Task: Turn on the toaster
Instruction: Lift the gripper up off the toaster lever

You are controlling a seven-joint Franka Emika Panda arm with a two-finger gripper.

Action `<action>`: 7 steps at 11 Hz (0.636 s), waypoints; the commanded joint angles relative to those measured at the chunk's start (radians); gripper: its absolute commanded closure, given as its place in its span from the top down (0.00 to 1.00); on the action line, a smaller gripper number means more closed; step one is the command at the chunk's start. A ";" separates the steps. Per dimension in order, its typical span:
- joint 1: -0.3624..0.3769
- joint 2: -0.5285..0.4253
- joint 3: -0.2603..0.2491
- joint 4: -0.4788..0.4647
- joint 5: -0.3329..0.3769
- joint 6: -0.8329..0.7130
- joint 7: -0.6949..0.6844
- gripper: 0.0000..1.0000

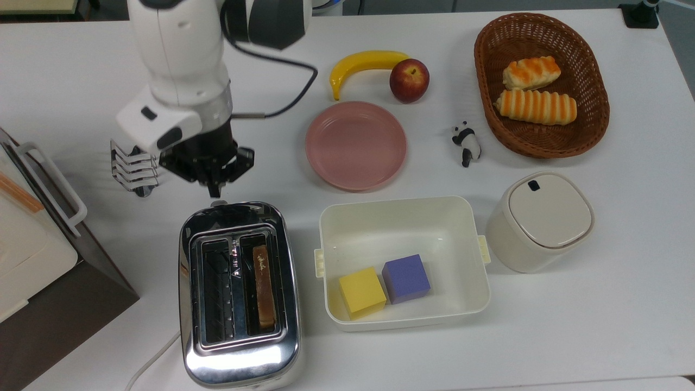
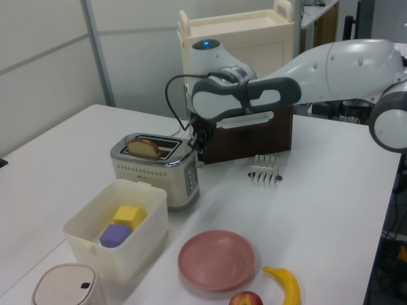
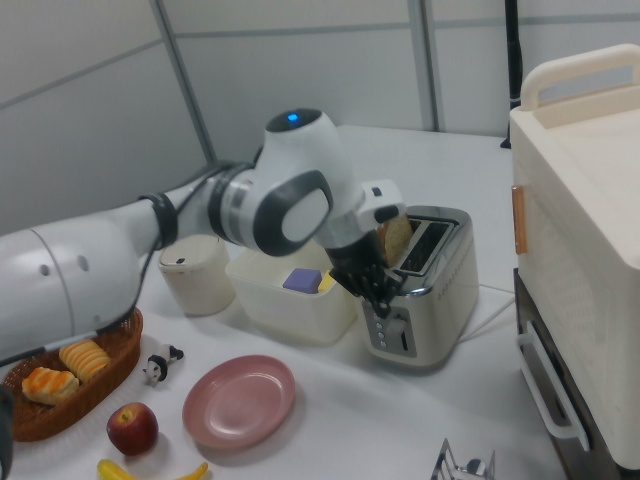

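The chrome two-slot toaster [image 1: 239, 358] stands at the table's front in the top view, with a slice of toast [image 1: 263, 285] in its right slot. In the left view the toast [image 2: 143, 148] sticks up out of the toaster [image 2: 152, 168]. My gripper [image 1: 216, 189] hangs just beyond the toaster's far end, fingers together and pointing down, holding nothing. The left view shows the gripper [image 2: 196, 145] above the toaster's end corner, clear of it. In the right view the gripper [image 3: 375, 290] is in front of the toaster [image 3: 430, 290], beside the toast [image 3: 393, 238].
A wire toast rack [image 1: 133, 171] stands to the top view's left of my gripper, and a white-and-brown appliance [image 1: 32, 239] at the left edge. A white box [image 1: 402, 202] holding two cubes is right of the toaster. A pink plate [image 1: 355, 144] lies behind it, and a canister [image 1: 537, 220] and basket [image 1: 543, 87] lie farther right.
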 commanded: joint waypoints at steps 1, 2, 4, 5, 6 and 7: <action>0.041 -0.103 -0.006 -0.033 -0.007 -0.109 0.001 0.00; 0.051 -0.126 -0.005 -0.033 -0.005 -0.156 0.001 0.00; 0.078 -0.170 -0.006 -0.033 -0.005 -0.256 0.002 0.00; 0.092 -0.195 -0.005 -0.034 -0.004 -0.302 0.002 0.00; 0.098 -0.225 -0.005 -0.036 -0.002 -0.353 0.004 0.00; 0.101 -0.253 -0.003 -0.042 0.022 -0.388 0.004 0.00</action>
